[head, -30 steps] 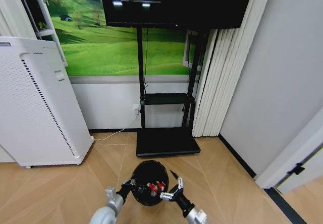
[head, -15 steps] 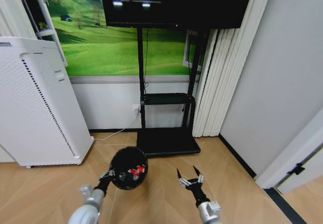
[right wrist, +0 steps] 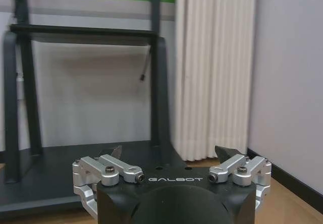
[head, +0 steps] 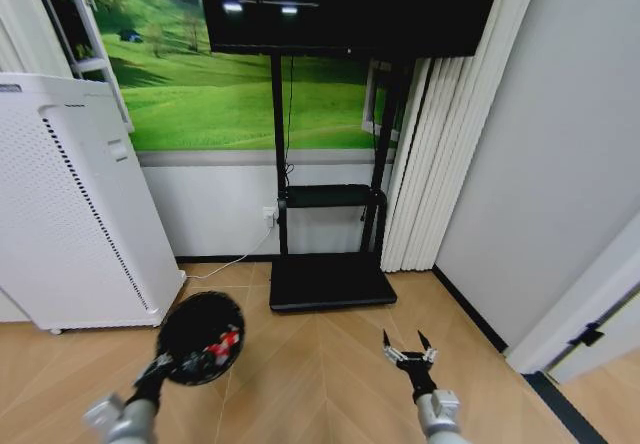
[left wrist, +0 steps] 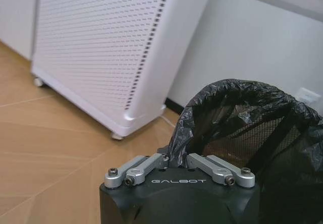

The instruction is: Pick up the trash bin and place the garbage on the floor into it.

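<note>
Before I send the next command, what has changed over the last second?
The left end effector, shut on the trash bin, carried it leftward toward the white appliance, red-and-white garbage inside. The right end effector, open, swung rightward away from the bin. The TV stand stayed put.

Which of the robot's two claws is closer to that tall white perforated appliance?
The left. The left gripper, shut on the black mesh trash bin, is just beside the white perforated appliance; the open right gripper hangs far across the floor.
</note>
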Robot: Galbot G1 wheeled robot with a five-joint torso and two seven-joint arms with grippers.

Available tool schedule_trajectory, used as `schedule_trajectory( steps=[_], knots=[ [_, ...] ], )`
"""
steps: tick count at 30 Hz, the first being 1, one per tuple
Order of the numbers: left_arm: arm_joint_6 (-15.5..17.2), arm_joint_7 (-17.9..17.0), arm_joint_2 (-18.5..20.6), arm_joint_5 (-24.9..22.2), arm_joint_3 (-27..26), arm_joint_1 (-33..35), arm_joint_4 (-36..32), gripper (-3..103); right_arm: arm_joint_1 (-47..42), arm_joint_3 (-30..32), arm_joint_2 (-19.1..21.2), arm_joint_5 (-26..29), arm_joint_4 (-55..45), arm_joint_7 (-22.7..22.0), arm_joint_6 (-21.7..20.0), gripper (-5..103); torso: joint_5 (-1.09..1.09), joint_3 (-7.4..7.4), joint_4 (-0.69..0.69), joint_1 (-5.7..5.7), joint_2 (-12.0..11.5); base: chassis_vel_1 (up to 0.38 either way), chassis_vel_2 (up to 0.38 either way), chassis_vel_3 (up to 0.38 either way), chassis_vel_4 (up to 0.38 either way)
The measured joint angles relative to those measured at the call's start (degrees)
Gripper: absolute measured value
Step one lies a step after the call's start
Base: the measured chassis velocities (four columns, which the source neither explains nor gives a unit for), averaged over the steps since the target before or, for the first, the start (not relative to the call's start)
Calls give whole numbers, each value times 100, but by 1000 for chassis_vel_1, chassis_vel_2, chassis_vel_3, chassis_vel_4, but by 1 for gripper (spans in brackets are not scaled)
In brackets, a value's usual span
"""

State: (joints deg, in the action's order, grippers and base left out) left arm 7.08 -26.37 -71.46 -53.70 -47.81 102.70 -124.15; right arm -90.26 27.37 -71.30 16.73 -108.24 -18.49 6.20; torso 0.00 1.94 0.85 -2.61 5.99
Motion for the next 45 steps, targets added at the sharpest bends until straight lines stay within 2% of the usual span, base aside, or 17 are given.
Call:
schedule_trajectory(
  steps=[1,2,3,4,6,7,9,12,13,19,22,29,36,45],
  knots=[
    [95,-194,-5,-192,-86,68,-126,3,-21,81,-75,30,0,-73,-10,100,1,0,1,0,0,0,0,0,0],
    [95,-194,-5,-192,-86,68,-126,3,-21,81,-75,30,0,-73,-10,100,1,0,1,0,0,0,0,0,0],
    [195,-406,-19,-424,-189,158,-274,3,-50,181,-165,42,0,-119,-8,100,0,0,7,0,0,0,0,0,0],
    [195,-406,-19,-424,-189,158,-274,3,-50,181,-165,42,0,-119,-8,100,0,0,7,0,0,0,0,0,0],
    [350,-739,-196,-727,-462,404,-477,3,-20,276,-214,79,-3,-124,0,100,0,0,5,0,0,0,0,0,0],
    [350,-739,-196,-727,-462,404,-477,3,-20,276,-214,79,-3,-124,0,100,0,0,5,0,0,0,0,0,0],
    [514,-1246,-483,-1107,-876,679,-625,3,67,316,-190,82,-6,-123,53,100,0,1,-1,0,0,0,0,0,0],
    [544,-1350,-573,-1187,-1026,762,-646,3,86,333,-173,63,-3,-122,75,100,0,0,-1,0,0,0,0,0,0],
    [564,-1414,-688,-1256,-1240,863,-647,3,98,345,-153,50,0,-118,85,100,0,1,1,0,0,0,0,0,0],
    [544,-1386,-931,-1308,-1724,1174,-436,3,81,351,-141,-88,27,15,106,100,1,0,2,0,0,0,0,0,0],
    [504,-1350,-978,-1271,-1784,1226,-363,3,80,344,-142,-101,35,30,114,100,-1,0,2,0,0,0,0,0,0],
    [365,-1060,-1057,-1314,-2091,1514,26,3,109,383,-137,-104,97,100,152,100,0,0,2,-1,0,0,0,0,0],
    [320,-915,-1019,-1354,-2144,1529,209,3,113,341,-135,-118,105,112,172,100,0,0,3,-1,0,7,9,-9,-4],
    [287,-905,-981,-1326,-2112,1477,348,3,113,290,-135,-133,104,91,191,100,-1,0,2,-1,0,100,100,-86,-90]
  ],
)
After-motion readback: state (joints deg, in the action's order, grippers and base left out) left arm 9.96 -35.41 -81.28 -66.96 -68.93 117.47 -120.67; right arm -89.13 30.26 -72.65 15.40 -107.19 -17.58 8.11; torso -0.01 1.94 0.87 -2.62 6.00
